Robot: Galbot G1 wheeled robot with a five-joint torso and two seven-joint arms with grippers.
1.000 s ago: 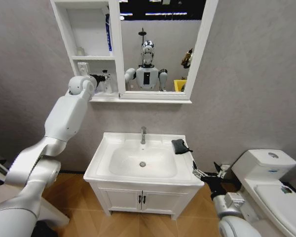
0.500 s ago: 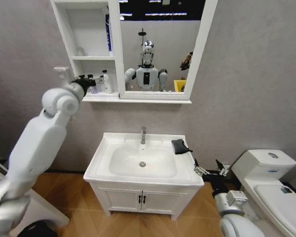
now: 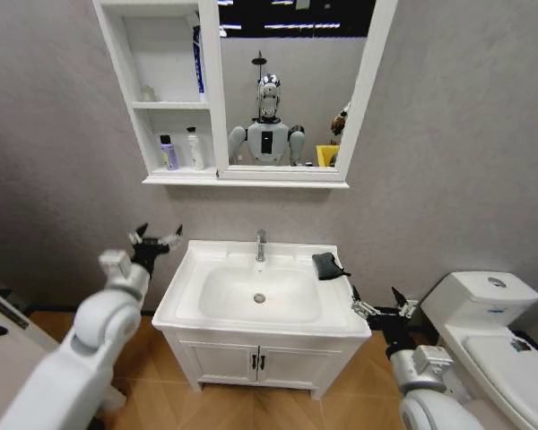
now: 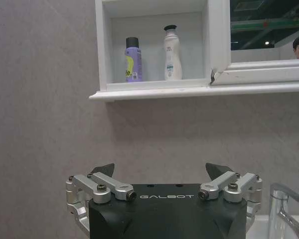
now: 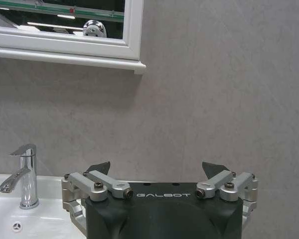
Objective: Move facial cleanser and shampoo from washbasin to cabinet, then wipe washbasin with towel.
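Up above the left gripper [image 3: 157, 239], a purple bottle [image 4: 132, 59] and a white bottle [image 4: 172, 53], perhaps the shampoo and cleanser, stand in the cabinet [image 3: 133, 85]. That gripper hangs spread beside the washbasin [image 3: 190, 262]. Beyond the right gripper [image 3: 377, 303], spread too, lies the towel [image 3: 327, 265].

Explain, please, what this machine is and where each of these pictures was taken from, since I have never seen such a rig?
It is a wheeled robot with two arms, each ending in a gripper. The wide picture comes from its head camera; the other two from cameras on its wrists. The left gripper hangs open beside the white ceramic washbasin, holding nothing. The right gripper waits open at the basin's other side. A small dark grey towel lies on the rim. A purple bottle and a white bottle stand in the white wall cabinet.
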